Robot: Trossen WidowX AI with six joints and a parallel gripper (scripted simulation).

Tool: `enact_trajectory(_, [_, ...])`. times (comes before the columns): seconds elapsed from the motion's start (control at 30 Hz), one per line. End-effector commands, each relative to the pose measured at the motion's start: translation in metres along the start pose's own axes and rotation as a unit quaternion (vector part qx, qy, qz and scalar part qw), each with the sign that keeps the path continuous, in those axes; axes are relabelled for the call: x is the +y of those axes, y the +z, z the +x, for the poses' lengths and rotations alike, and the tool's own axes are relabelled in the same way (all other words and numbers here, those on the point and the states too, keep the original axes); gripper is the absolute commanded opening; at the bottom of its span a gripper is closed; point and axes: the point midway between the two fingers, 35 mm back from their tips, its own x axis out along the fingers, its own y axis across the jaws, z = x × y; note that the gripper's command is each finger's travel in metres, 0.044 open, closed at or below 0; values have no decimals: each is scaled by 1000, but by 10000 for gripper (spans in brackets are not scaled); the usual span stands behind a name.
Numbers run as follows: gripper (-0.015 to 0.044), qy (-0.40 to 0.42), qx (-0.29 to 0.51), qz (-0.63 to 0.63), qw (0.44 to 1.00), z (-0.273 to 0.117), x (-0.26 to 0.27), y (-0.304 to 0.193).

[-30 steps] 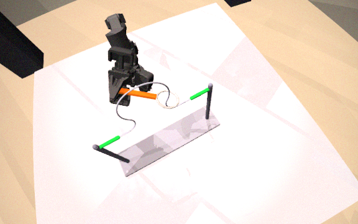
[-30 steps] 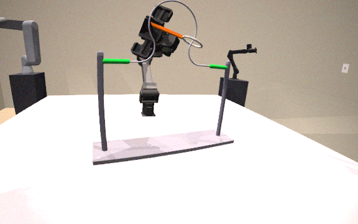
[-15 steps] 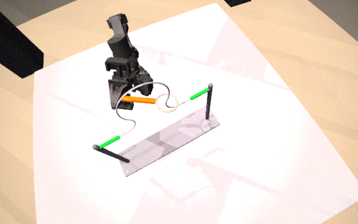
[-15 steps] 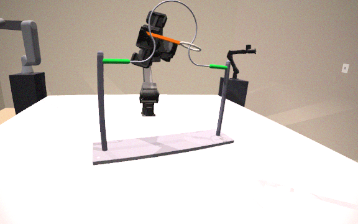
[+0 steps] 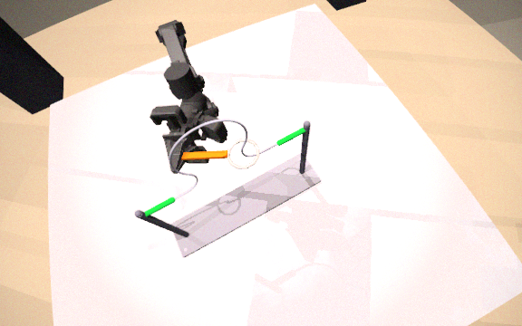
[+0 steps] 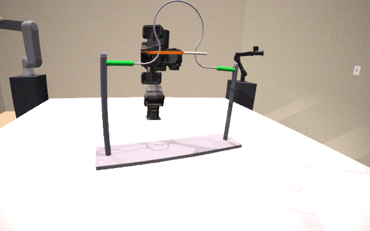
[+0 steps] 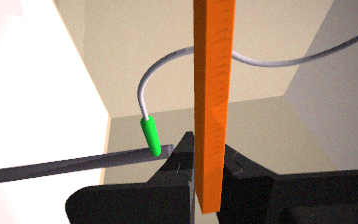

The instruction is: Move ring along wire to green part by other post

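Note:
The gripper (image 5: 183, 156) (image 7: 208, 143) is shut on the orange handle (image 5: 204, 155) (image 6: 172, 52) (image 7: 212, 100), near its end away from the ring. The pale ring (image 5: 242, 168) (image 6: 189, 52) is held nearly level and shows edge-on in the exterior view. The grey wire (image 5: 225, 120) (image 6: 178, 1) (image 7: 155, 70) passes through it low on the right side of the arch, above the bend towards the right green part (image 5: 292, 136) (image 6: 226, 68) (image 7: 150, 136). Exact gaps are too small to tell. The left green part (image 5: 160, 206) (image 6: 121, 63) is farther off. The ring is outside the wrist view.
A right post (image 5: 304, 149) (image 6: 230, 106) (image 7: 80, 166) and a left post (image 5: 166, 225) (image 6: 105, 106) rise from a flat base (image 5: 279, 195) (image 6: 204, 145). The wire's left side passes near the gripper in the top view. Two other arms stand on dark pedestals in the background.

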Motion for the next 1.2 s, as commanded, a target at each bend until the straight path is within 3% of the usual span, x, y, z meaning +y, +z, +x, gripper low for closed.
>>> enact_trajectory(0.0, [-150,26,7,47,999,-4,17,0])
enact_trajectory(0.8, [-150,178,37,285,941,-33,100,30])
enact_trajectory(1.17, [-150,202,6,360,911,-34,122,47])
